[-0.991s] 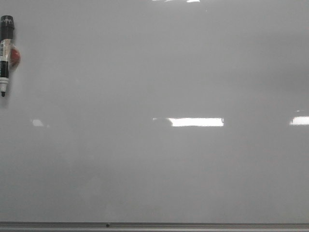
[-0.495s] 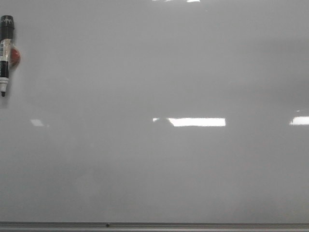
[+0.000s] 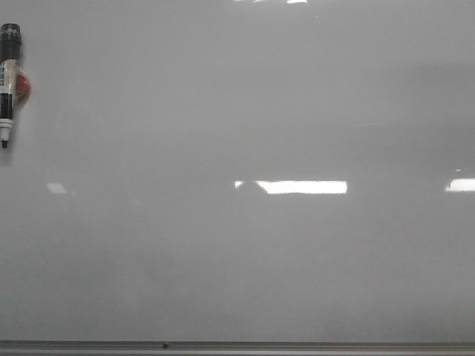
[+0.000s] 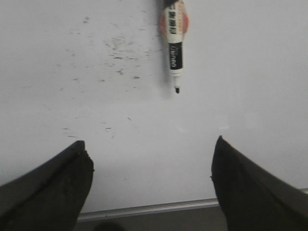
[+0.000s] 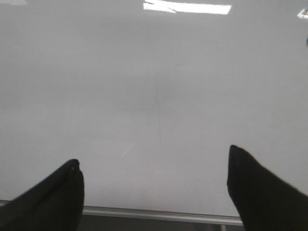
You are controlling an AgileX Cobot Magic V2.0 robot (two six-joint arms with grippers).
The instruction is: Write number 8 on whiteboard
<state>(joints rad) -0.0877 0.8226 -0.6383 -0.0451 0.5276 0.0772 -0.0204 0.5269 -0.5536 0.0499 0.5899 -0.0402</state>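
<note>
The whiteboard (image 3: pixel 245 111) is a glossy pale grey surface that fills the front view. No number 8 is in view on it. A black and white marker (image 3: pixel 8 81) hangs tip down at the board's far left, over a red magnet (image 3: pixel 24 87). In the left wrist view the marker (image 4: pixel 174 43) lies ahead of my left gripper (image 4: pixel 150 144), which is open and well apart from it. My right gripper (image 5: pixel 154 156) is open too, facing bare whiteboard (image 5: pixel 159 86). Neither gripper shows in the front view.
A thin grey metal rail (image 3: pixel 297 345) runs along the board's bottom edge. Bright light reflections (image 3: pixel 300 187) sit mid-board and at the right. Faint black smudges (image 4: pixel 120 53) mark the board beside the marker in the left wrist view.
</note>
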